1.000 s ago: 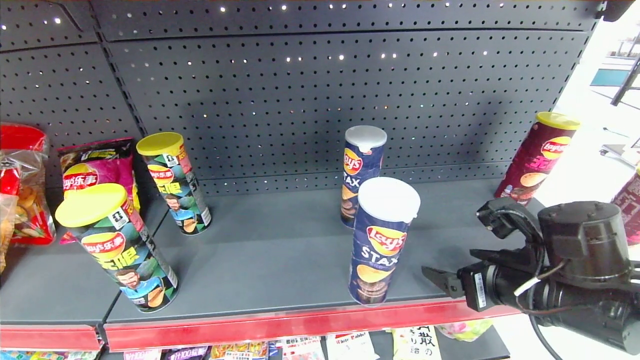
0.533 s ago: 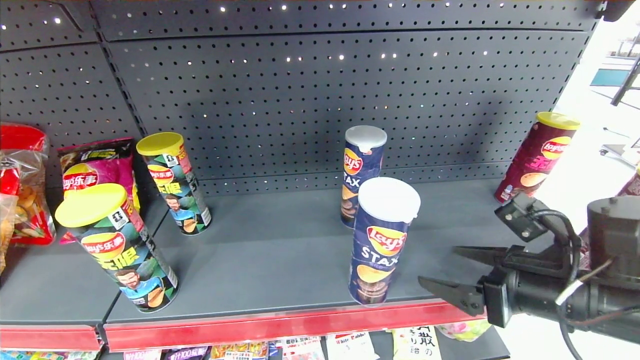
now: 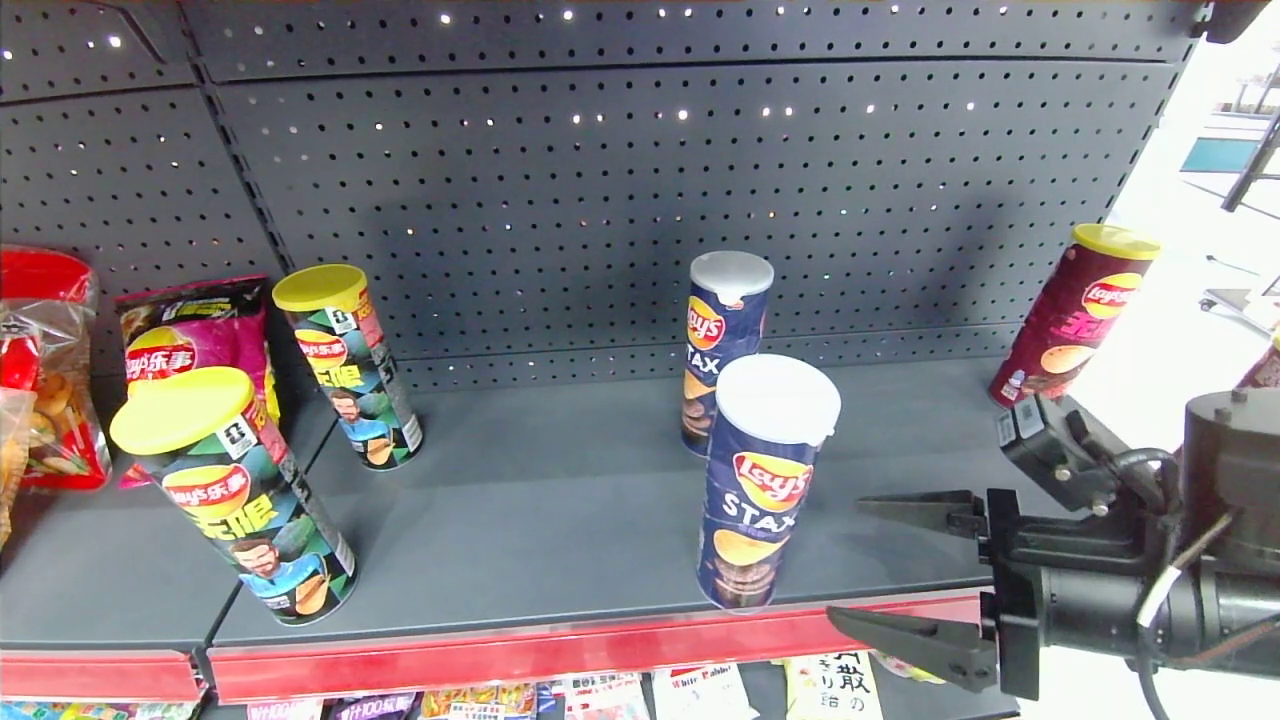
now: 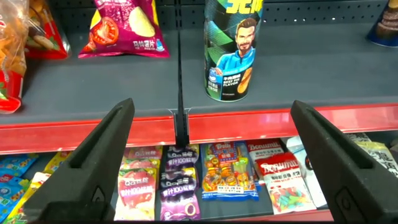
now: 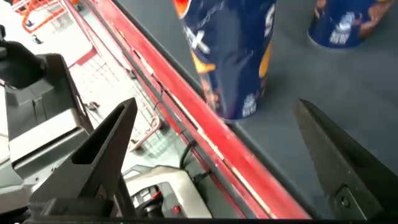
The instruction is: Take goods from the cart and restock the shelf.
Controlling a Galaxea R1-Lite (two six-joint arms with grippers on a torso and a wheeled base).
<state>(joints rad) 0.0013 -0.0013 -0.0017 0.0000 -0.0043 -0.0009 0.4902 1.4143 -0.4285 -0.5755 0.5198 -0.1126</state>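
A blue chip can [image 3: 765,480] with a white lid stands upright near the front edge of the dark shelf [image 3: 560,500]. A second blue can [image 3: 725,340] stands behind it. My right gripper [image 3: 850,562] is open, just right of the front can and clear of it, at the shelf's red edge strip [image 3: 560,650]. In the right wrist view the front blue can [image 5: 230,56] stands free beyond the right gripper [image 5: 216,106]. My left gripper [image 4: 212,109] is open and holds nothing, in front of the shelf edge below a green can [image 4: 233,50].
Two green cans with yellow lids [image 3: 245,500] [image 3: 350,365] and a pink bag [image 3: 190,340] stand at the shelf's left. A maroon can [image 3: 1075,310] is at the back right. Candy packs [image 4: 224,174] fill the lower shelf. A wire cart [image 5: 143,118] stands below the shelf edge.
My right gripper has drawn back to the right from the front blue can and rolled, so one finger now sits above the other. The cans have not moved.
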